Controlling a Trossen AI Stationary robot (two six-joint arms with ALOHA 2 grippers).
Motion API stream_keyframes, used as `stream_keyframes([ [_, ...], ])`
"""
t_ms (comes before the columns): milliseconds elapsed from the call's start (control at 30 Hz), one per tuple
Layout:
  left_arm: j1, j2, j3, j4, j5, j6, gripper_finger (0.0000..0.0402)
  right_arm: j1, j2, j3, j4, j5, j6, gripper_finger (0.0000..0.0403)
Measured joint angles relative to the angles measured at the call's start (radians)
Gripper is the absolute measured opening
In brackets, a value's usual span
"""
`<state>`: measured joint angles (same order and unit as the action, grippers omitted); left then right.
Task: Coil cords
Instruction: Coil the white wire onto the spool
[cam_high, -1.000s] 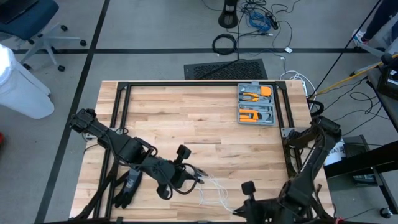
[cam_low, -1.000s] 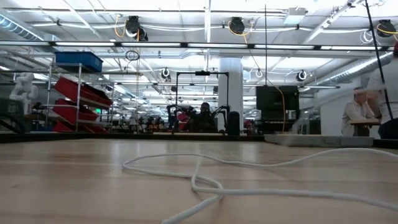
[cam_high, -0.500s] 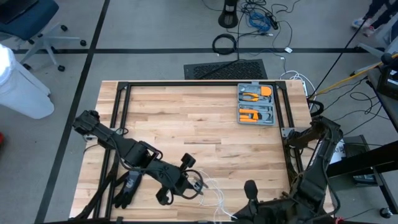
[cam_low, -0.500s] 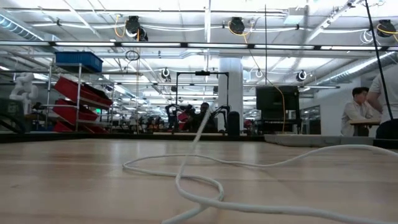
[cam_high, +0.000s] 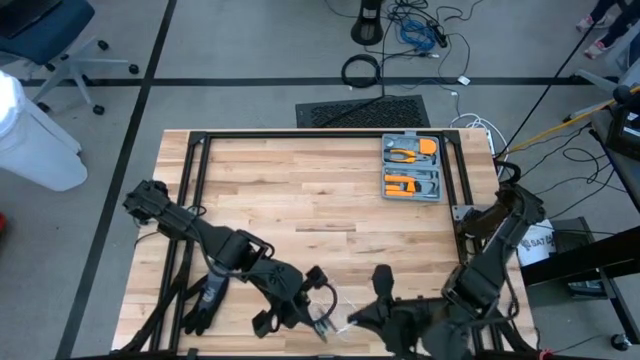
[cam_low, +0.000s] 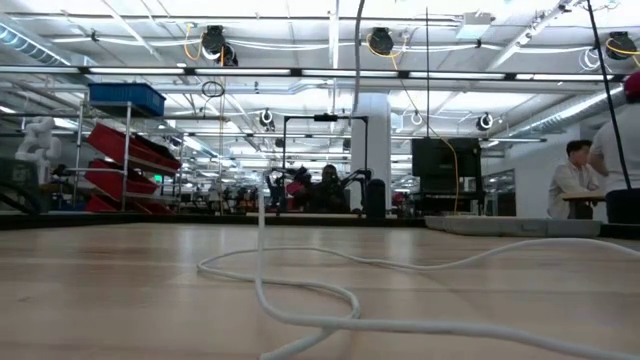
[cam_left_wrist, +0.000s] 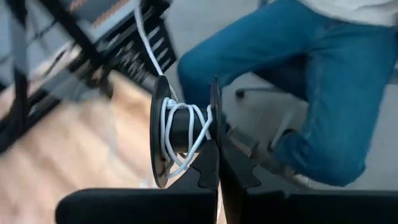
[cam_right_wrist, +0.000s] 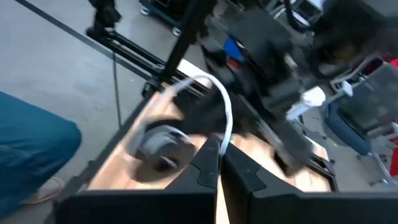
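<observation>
The white cord (cam_low: 300, 300) lies in loose loops on the wooden table (cam_high: 300, 190) near its front edge, and two strands rise off it (cam_low: 260, 230). Part of it is wound on the hub of a small dark spool (cam_left_wrist: 180, 127). My left gripper (cam_high: 322, 315) is shut on that spool. Just to its right, my right gripper (cam_high: 354, 320) is shut on a free stretch of the cord (cam_right_wrist: 214, 93), which arcs over to the spool (cam_right_wrist: 158, 146). My left gripper pinches one flange of the spool (cam_left_wrist: 214, 118) at its rim between its two shut fingers (cam_left_wrist: 205, 168). The spool is lifted clear of the table, with several turns of cord round its hub (cam_left_wrist: 186, 130). One strand leaves it upward (cam_left_wrist: 144, 34). My right gripper pinches a single strand of the cord (cam_right_wrist: 222, 138) between its fingertips. The fingers lie across the strand and slant down toward the table's left. From the fingers the cord bends over in an arc toward the spool, off the table.
An open case with orange tools (cam_high: 412, 168) sits at the far right of the table. Black frame rails (cam_high: 192, 190) run along the table's left and far sides. A dark object (cam_high: 205, 300) lies at the near left. A person in jeans (cam_left_wrist: 311, 74) is close to the table's near side.
My right gripper has risen and gone toward the table's left, nearer the left gripper, rolling as it went and drawing a strand of cord up off the table. My left gripper has moved toward the near edge and rightward, turning with the spool. The loops on the table have shifted.
</observation>
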<state>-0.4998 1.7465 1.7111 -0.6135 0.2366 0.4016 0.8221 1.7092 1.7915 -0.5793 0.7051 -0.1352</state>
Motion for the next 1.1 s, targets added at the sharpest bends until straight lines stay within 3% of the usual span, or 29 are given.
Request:
stream_keyframes([
  [400, -0.040, 0.002, 0.000, 0.147, 0.111, 0.116, 0.0000, -0.103, 0.000, 0.000, -0.093, -0.003, 0.079, 0.0000],
  [800, -0.075, 0.002, 0.000, 0.156, 0.084, 0.128, 0.0000, -0.106, 0.000, 0.000, -0.143, 0.001, 0.115, 0.0000],
  [1100, -0.039, -0.026, 0.000, -0.019, -0.034, -0.049, 0.0000, -0.064, 0.000, -0.053, -0.440, -0.005, 0.475, 0.0011],
])
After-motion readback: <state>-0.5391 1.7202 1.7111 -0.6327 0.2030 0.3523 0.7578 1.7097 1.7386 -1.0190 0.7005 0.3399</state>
